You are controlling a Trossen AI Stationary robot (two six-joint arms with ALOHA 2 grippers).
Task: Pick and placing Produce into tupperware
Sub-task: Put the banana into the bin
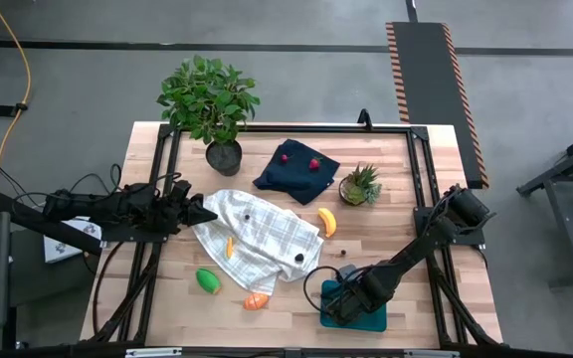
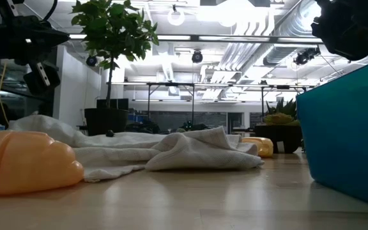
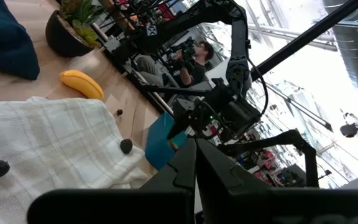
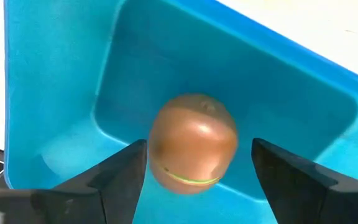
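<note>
The right tool (image 4: 193,163) hangs over the teal tupperware (image 4: 61,74) at the lower right of the high view, its fingers spread wide on either side of the brown round piece (image 4: 193,148), gripping nothing; the piece lies inside the tupperware. The left tool (image 1: 199,211) rests closed and empty at the checked cloth's (image 1: 267,234) left edge. On the desk (image 1: 406,214), the banana (image 1: 327,222) lies right of the cloth, the green piece (image 1: 208,280) and an orange piece (image 1: 256,300) below it.

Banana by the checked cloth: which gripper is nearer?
Right. The right gripper sits over the tupperware, just beyond the banana; the left gripper is across the cloth.
</note>
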